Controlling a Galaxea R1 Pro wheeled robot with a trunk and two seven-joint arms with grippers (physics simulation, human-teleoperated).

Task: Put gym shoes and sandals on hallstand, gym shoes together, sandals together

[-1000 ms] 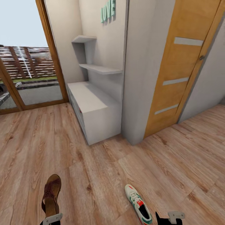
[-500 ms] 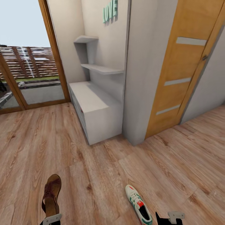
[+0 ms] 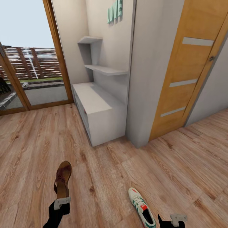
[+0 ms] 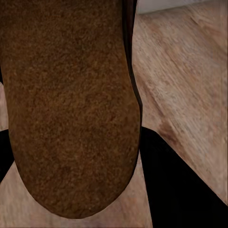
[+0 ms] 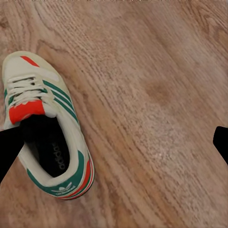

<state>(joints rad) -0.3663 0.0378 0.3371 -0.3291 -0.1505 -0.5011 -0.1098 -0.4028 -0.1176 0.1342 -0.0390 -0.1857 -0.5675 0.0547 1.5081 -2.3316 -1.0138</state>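
The left pincer is clamped on the heel end of a brown sandal, which points away from the robot toward the hallstand. In the left wrist view the sandal's brown sole lies right before the camera, with the corridor floor beyond it; whether the sandal rests on the floor or hangs clear of it cannot be told.

The right pincer sits low above the floor, just beside a gym shoe. In the right wrist view its two dark fingers stand wide apart, one finger overlapping the shoe's opening and the other at the far edge, with nothing clamped between them. The gym shoe lies on its sole on the planks, white with green stripes and a red-orange tongue patch.

The hallstand stands against the grey wall near the glass door, its flat top bare, with wall shelves above it and a wooden door farther along.
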